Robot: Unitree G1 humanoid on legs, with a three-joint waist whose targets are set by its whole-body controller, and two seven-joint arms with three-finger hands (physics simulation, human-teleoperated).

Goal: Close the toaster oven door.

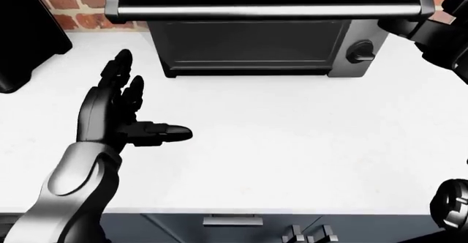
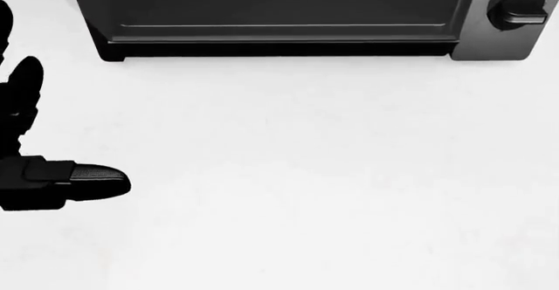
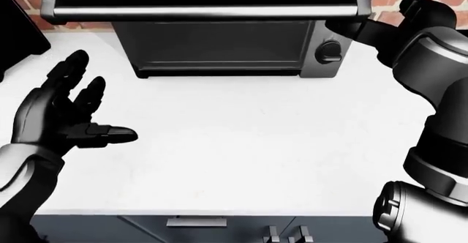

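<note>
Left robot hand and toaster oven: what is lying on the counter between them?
Nothing. In the left-eye view only bare white counter separates the open left robot hand from the toaster oven.

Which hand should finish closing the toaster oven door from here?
Right, probably. The right hand is up beside the door handle bar's right end. The left hand hovers open over the counter, well below the toaster oven.

The right hand is in view at the right end of the toaster oven door's handle bar.
</note>
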